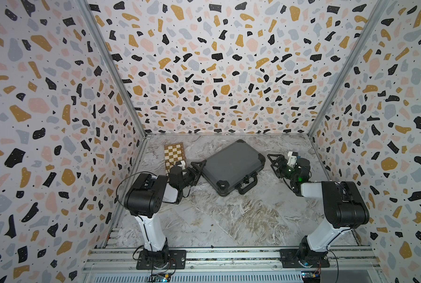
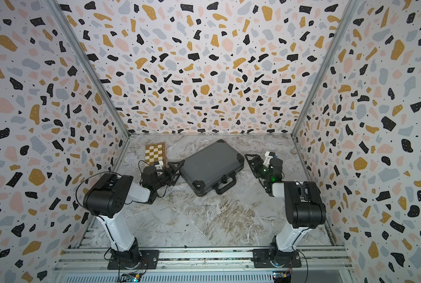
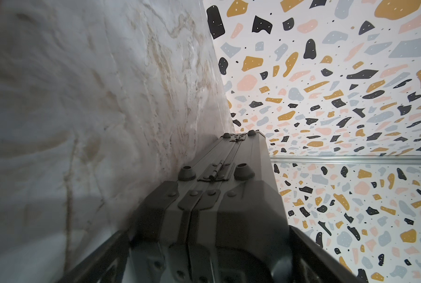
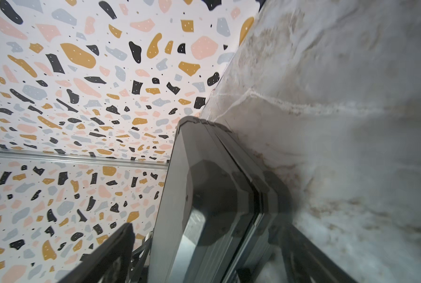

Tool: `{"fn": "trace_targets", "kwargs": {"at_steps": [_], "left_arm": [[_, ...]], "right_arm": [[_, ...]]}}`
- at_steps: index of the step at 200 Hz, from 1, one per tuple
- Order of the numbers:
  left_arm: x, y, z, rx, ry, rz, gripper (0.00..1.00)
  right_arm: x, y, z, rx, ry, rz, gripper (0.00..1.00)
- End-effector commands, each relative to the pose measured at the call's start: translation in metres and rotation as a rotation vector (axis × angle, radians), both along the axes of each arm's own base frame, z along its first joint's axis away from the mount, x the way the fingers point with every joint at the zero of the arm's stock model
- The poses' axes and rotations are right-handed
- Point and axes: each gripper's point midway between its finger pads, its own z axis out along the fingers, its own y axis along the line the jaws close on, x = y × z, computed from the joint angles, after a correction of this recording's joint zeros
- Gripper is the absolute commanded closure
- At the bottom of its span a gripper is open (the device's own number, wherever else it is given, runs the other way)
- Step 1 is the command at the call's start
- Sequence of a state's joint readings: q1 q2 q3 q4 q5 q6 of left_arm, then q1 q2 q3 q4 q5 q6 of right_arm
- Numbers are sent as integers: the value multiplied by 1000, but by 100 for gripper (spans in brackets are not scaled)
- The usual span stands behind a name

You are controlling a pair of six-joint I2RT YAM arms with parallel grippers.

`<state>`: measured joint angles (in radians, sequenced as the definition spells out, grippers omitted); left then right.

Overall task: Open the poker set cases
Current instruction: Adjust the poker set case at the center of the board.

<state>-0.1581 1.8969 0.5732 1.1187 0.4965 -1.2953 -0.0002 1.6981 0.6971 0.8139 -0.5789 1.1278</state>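
The poker set case (image 1: 234,163) (image 2: 211,163) lies flat and closed on the marble table, turned at an angle. Its black handle (image 1: 247,185) faces the near side. My left gripper (image 1: 200,169) (image 2: 176,170) is at the case's left corner. In the left wrist view the left gripper (image 3: 208,232) stands open, with the hinged edge of the case (image 3: 229,171) between its fingers. My right gripper (image 1: 273,165) (image 2: 252,163) is at the case's right corner. In the right wrist view the right gripper (image 4: 208,227) is open and straddles that corner of the case (image 4: 204,159), with a gap at one finger.
A wooden checkered chessboard box (image 1: 174,153) (image 2: 155,152) lies at the back left, just behind my left wrist. Patterned walls close in the table on three sides. The near half of the marble table (image 1: 229,215) holds only the arms' bases.
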Motion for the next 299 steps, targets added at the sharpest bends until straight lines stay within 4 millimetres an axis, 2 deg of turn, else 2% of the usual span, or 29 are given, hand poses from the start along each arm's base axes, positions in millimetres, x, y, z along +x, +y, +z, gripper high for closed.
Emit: {"fn": "trace_targets", "kwargs": {"at_steps": [1,39,72,94,124,151,200,227,249,285,299], "left_arm": [[-6,0,-10,-14,17,8,1],[-10,5,-19,-36,16,42,1],[-8,7,-18,-108,3,73,1],[-7,5,-10,-115,-14,68,1],[0,-4,5,-144,-44,43,1],[13,-21,21,-182,-73,21,1],[39,-51,72,-174,-142,-22,1],[52,-58,103,-166,-184,-27,1],[63,-67,120,-153,-202,-39,1],[79,-94,137,-141,-222,-91,1],[80,-92,135,-134,-220,-92,1]], "right_arm": [[10,-12,-8,-57,42,-16,5],[28,-12,-13,-39,59,-12,5],[30,-10,-14,-47,62,6,5],[30,-9,-13,-62,64,18,5],[35,-7,-12,-39,60,25,5],[38,-3,-13,-10,59,34,5],[39,1,-22,14,72,51,5],[42,1,-21,29,68,50,5],[44,0,-19,29,66,45,5],[45,-7,-22,30,72,20,5],[42,-15,-22,19,76,-3,5]]}}
